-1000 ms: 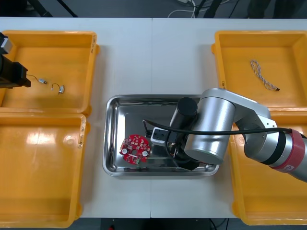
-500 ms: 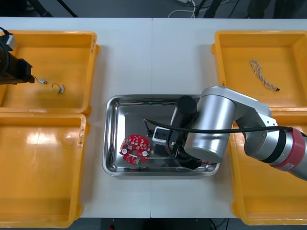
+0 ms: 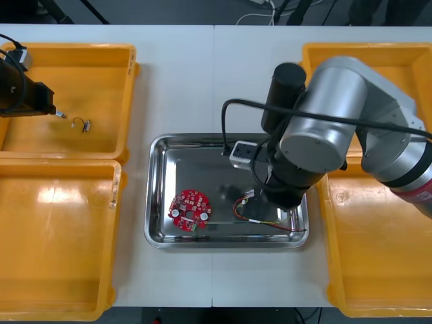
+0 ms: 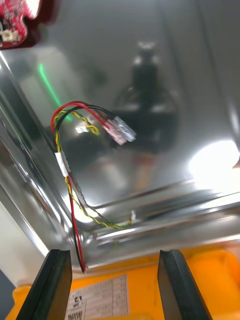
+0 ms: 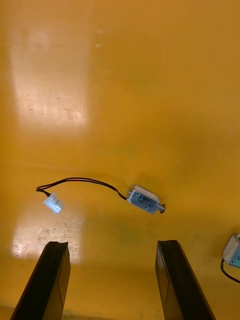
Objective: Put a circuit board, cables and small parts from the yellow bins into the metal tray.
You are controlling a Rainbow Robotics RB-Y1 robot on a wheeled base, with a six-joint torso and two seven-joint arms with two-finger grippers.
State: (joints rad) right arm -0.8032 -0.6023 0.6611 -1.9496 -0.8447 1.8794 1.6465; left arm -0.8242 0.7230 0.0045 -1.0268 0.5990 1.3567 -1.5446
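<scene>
While the right gripper (image 4: pixel 112 290) hangs over the shiny metal tray (image 3: pixel 154 202) with its black fingers spread and nothing between them, we see the twisted red and yellow cable (image 4: pixel 67 165) lying loose on the tray floor below it. The cable sits in the tray's right part, with one end running up against the wall at the near corner. A round red circuit board (image 3: pixel 190 209) lies flat in the tray's left part, well apart from the cable.

Across the table, the left gripper (image 5: pixel 115 287) hovers inside the far yellow bin (image 3: pixel 81 48) on the left, its claw released and empty. Between and just beyond its fingers lies a small metal part (image 5: pixel 145 199) on the bin floor. A thin black lead (image 5: pixel 80 181) trails from it to a white plug (image 5: pixel 53 203). A second small metal part (image 5: pixel 232 250) lies near one finger, at the edge of the left wrist view.

We judge the circuit board and one cable to be delivered, and a small part to be next. The risks sit mostly on the left. The part is small and lies flat, so fingers closing off-centre could pinch only the lead and leave the part dangling. They could also skid off the part and knock it across the smooth floor. The trailing plug might catch on the bin's rim during the carry. On the right, the cable end resting against the tray wall could be hooked by a finger that sweeps low, which would drag the cable out of the tray.
</scene>
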